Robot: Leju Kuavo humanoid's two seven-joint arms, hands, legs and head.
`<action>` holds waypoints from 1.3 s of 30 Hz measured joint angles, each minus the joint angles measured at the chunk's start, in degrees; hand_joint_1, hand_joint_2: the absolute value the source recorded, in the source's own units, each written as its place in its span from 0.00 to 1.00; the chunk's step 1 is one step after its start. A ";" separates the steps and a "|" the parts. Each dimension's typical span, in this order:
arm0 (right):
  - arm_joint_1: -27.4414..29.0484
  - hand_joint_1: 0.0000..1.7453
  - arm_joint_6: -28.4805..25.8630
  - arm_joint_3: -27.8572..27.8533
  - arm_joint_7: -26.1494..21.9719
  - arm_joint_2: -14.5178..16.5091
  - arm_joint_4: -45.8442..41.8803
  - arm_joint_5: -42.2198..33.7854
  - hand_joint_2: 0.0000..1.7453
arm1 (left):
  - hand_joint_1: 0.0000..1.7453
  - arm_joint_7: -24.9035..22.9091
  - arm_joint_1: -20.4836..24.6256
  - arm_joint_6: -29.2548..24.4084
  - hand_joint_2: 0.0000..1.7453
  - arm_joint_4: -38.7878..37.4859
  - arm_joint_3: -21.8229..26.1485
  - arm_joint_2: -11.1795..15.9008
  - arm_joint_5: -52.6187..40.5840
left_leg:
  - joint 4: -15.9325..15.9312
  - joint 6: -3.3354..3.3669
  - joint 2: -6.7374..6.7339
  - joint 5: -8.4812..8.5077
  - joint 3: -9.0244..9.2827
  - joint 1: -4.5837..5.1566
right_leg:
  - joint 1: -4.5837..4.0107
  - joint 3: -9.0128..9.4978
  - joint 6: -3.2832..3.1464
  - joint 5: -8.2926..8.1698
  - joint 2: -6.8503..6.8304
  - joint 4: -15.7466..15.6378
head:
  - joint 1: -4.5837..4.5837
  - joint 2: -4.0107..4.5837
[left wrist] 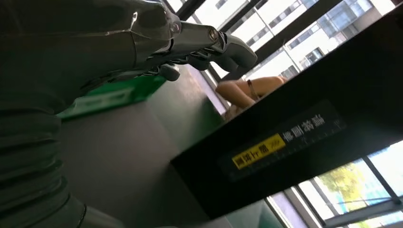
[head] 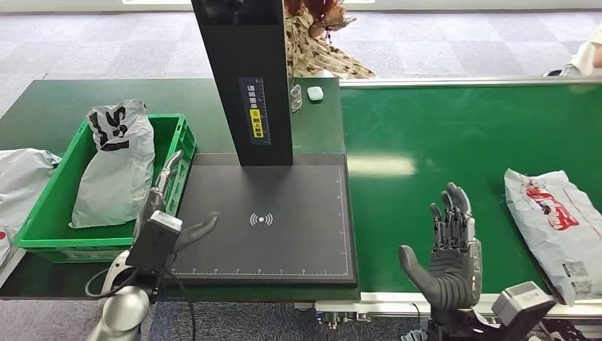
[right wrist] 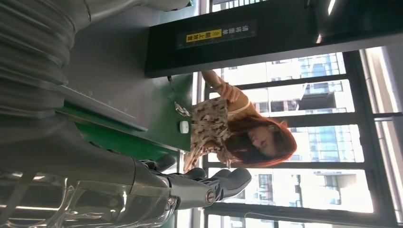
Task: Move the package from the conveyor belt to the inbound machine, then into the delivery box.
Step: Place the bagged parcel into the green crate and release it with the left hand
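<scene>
Conveyor belt [head: 454, 142], a smooth green surface with a glossy sheen, extended ahead of and beneath the right hand [head: 449, 245]. Inbound machine [head: 266, 220], a flat matte black plate with a tall black rectangular column [head: 245, 78] bearing a yellow label, lay between the two hands. Delivery box [head: 42, 213], a green rigid plastic crate, stood just to the outer side of the left hand [head: 174, 231] and contained one crinkled grey poly bag [head: 117, 163]. The package [head: 557, 217], a soft wrinkled grey mailer with red print, lay flat on the belt to the outer side of the right hand, apart from it. The right hand was held upright, fingers spread, holding nothing. The left hand was moving above the plate's left edge, fingers extended, holding nothing. A person in a patterned top [head: 323, 42] sat beyond the column.
</scene>
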State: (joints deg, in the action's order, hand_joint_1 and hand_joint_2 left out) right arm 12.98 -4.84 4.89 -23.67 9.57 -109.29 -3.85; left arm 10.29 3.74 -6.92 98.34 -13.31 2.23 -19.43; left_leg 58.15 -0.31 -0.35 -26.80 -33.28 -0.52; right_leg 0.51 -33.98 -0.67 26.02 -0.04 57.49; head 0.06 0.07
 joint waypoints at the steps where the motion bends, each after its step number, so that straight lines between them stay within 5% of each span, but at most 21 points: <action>1: 0.00 0.00 -0.65 0.71 0.19 0.02 0.39 0.24 1.00 | 0.00 0.24 -1.20 0.13 1.00 0.48 -0.55 -0.84 1.12 | 0.00 0.00 0.01 0.00 0.00 -0.01 | 0.00 0.00 0.00 0.00 -0.01 0.00 | 0.00 0.00; 15: -1.81 0.00 -0.37 4.47 3.04 0.49 5.45 2.82 1.00 | 0.00 1.64 -11.73 1.42 1.00 6.80 -0.99 -7.77 2.10 | -0.01 -0.09 0.03 0.06 -0.01 -0.10 | -0.12 0.01 -0.07 -0.04 -0.05 0.04 | 0.00 0.00; 39: 0.14 0.00 -2.35 4.17 0.78 -0.11 9.61 1.21 1.00 | 0.00 3.17 -14.23 2.38 1.00 7.16 -0.87 -8.03 3.69 | -0.01 -0.09 0.05 0.06 0.00 -0.10 | -0.12 0.01 -0.07 -0.04 -0.07 0.03 | 0.01 0.00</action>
State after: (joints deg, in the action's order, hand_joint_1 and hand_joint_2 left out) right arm 13.12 -7.19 9.06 -22.88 9.46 -99.68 -2.64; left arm 13.46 -10.49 -4.54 105.50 -14.19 -5.80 -15.74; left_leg 58.15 -0.40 -0.30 -26.74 -33.28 -0.62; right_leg 0.39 -33.97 -0.75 25.98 -0.11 57.52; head 0.07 0.07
